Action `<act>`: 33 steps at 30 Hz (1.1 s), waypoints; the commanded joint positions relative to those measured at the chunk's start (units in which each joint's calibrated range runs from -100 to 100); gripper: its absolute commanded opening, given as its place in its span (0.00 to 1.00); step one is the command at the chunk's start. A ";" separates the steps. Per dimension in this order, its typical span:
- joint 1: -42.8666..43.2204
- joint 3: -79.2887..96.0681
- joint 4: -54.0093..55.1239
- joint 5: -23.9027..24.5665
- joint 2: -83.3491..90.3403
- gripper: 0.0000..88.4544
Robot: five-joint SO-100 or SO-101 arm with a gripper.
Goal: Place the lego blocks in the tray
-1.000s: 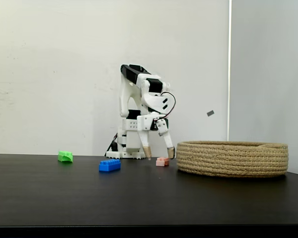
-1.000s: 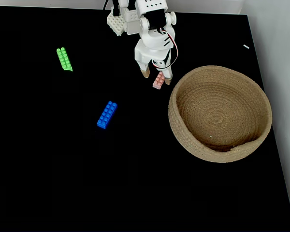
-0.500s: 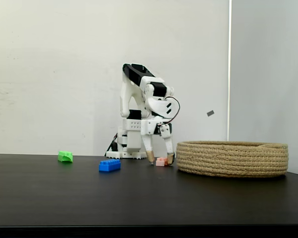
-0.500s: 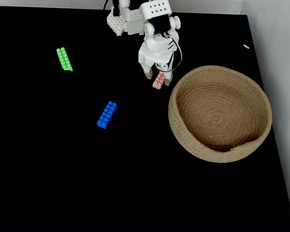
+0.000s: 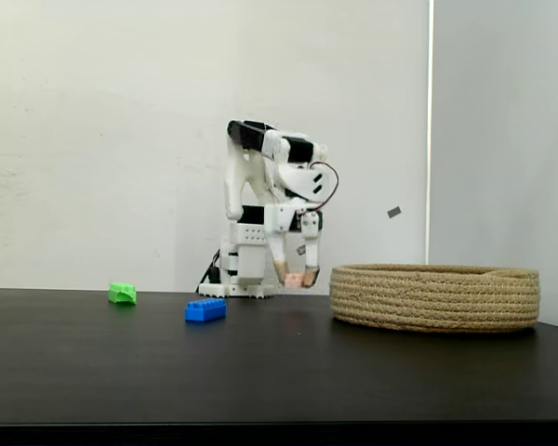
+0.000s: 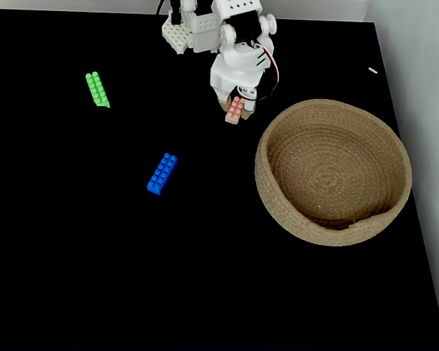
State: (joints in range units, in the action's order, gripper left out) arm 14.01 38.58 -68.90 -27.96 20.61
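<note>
Now gripping the pink brick (image 5: 294, 278) with the gripper (image 5: 296, 279) clamped shut, lifting it off the table (image 5: 260, 372) where it sat a moment ago, heading for the basket (image 6: 333, 172) next probably.

No legible text, labels, brand marks, numbers or signs on any surface in either fixed view.
</note>
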 commanded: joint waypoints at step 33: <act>5.12 -56.22 -2.45 -2.88 -23.19 0.38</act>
State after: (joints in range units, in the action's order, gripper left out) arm 20.93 -14.98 -69.96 -30.84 -6.19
